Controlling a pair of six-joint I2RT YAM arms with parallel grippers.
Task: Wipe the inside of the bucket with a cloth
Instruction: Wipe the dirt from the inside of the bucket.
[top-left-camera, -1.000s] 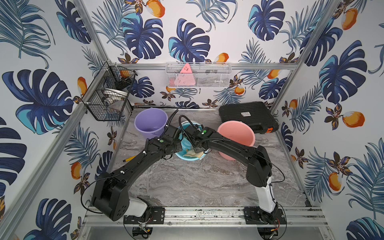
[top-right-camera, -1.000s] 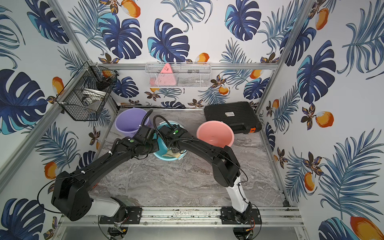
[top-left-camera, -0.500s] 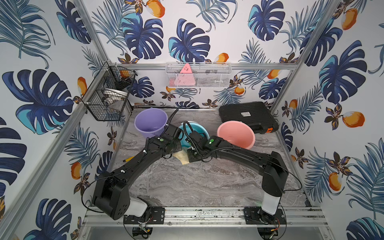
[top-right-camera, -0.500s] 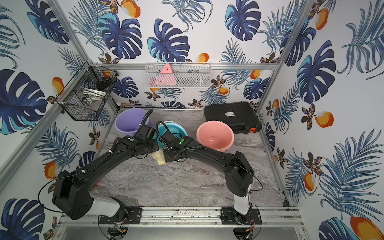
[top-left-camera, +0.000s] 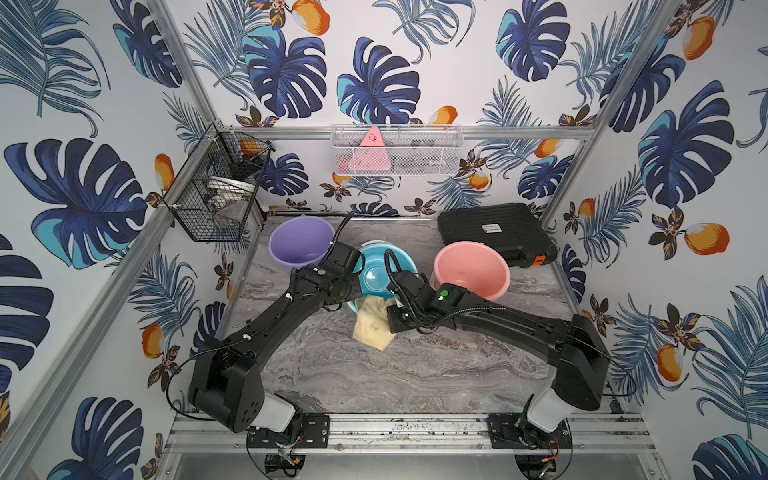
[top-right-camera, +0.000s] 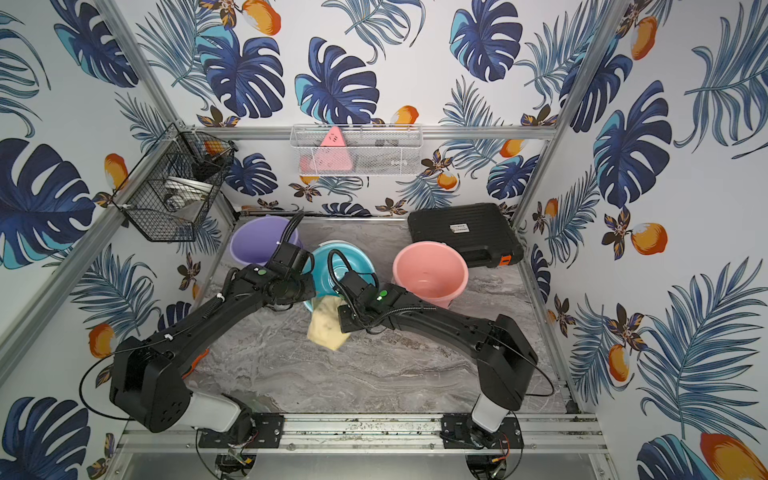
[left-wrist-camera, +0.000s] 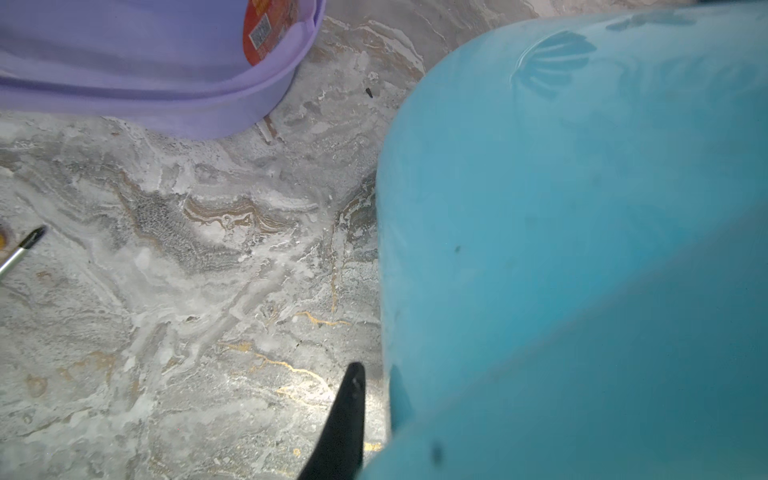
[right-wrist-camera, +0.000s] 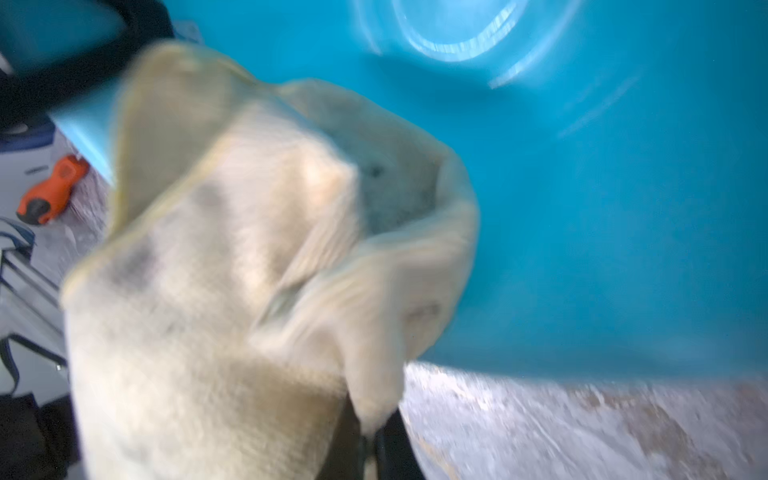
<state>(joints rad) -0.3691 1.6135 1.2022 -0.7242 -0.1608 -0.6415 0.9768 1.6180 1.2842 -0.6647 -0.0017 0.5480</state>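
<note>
cloth (right-wrist-camera: 216, 291) clamped in r jaws at bucket (right-wrist-camera: 602, 228) mouth.

Tan cloth (top-left-camera: 372, 324) at tilted blue bucket's (top-left-camera: 376, 270) mouth

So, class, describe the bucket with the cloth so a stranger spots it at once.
On the marble table, three buckets line the back. Take the middle one, between the purple bucket and pink bucket. It is the only blue bucket, the cloth trailing from its front rim.
</note>
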